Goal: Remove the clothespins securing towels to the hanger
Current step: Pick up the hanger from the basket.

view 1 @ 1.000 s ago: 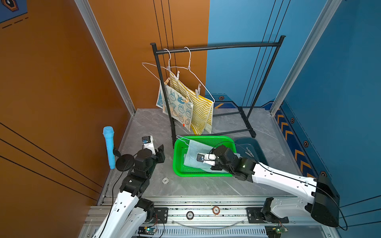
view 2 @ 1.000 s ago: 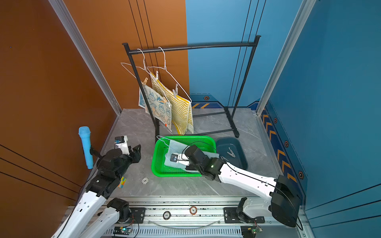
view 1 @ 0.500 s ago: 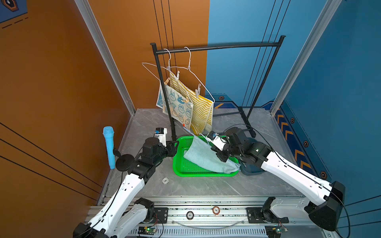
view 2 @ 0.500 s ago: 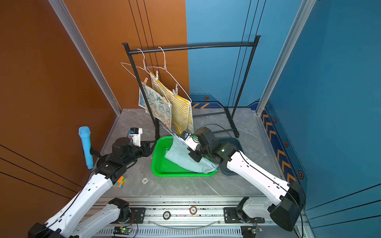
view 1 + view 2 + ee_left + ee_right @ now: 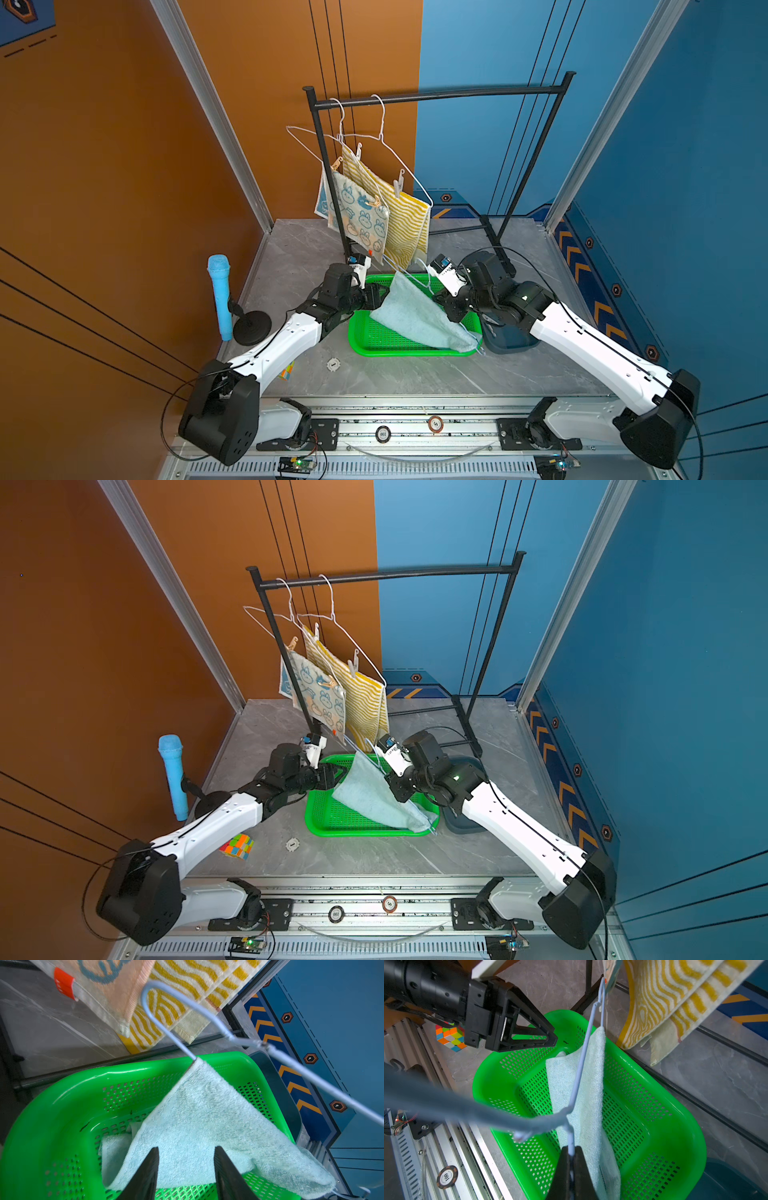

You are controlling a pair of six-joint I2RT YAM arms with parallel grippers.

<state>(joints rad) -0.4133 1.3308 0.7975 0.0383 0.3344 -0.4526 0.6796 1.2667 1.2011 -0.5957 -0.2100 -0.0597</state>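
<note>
Right wrist: fluffy terry towel [image 5: 593, 1093] drapes a thin wire hanger [image 5: 580, 1068].

An orange wall [image 5: 257, 54] meets a blue wall [image 5: 478, 45] behind the grey marbled desk [image 5: 415, 374] — pale metal posts [image 5: 208, 104] rise at its corners, orange chevrons [image 5: 604, 308] along the blue base.

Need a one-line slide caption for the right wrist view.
Right end effector shut on the hanger carrying the blue-green towel over the basket, left end effector alongside.

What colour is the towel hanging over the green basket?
Plain pale blue-green; the towel shows best in the left wrist view.
</note>
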